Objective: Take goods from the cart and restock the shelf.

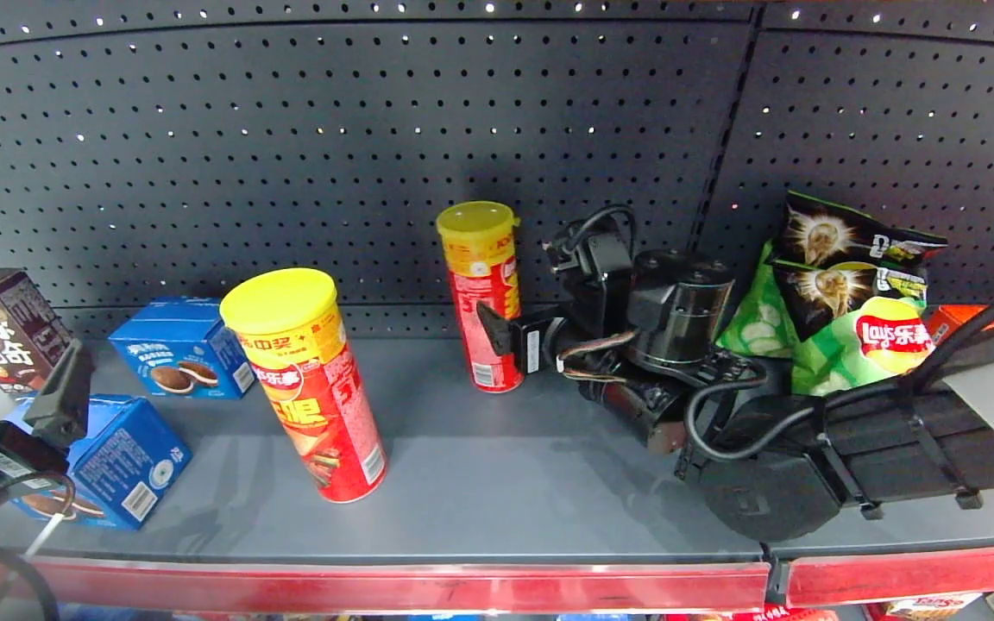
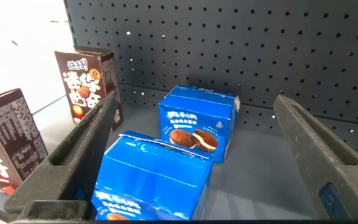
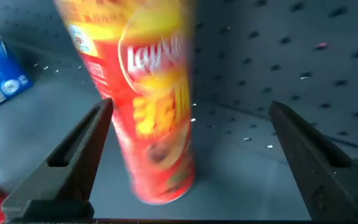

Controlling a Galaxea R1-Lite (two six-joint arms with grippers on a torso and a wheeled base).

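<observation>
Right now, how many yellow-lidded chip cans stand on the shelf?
2. The front can stands left of centre; the back can stands between the open fingers of the right gripper. None seems hidden.

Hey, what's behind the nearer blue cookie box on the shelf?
A second blue box stands behind the nearer box, and past it is the pegboard. The strip of shelf right behind the second blue box is covered by it.
</observation>
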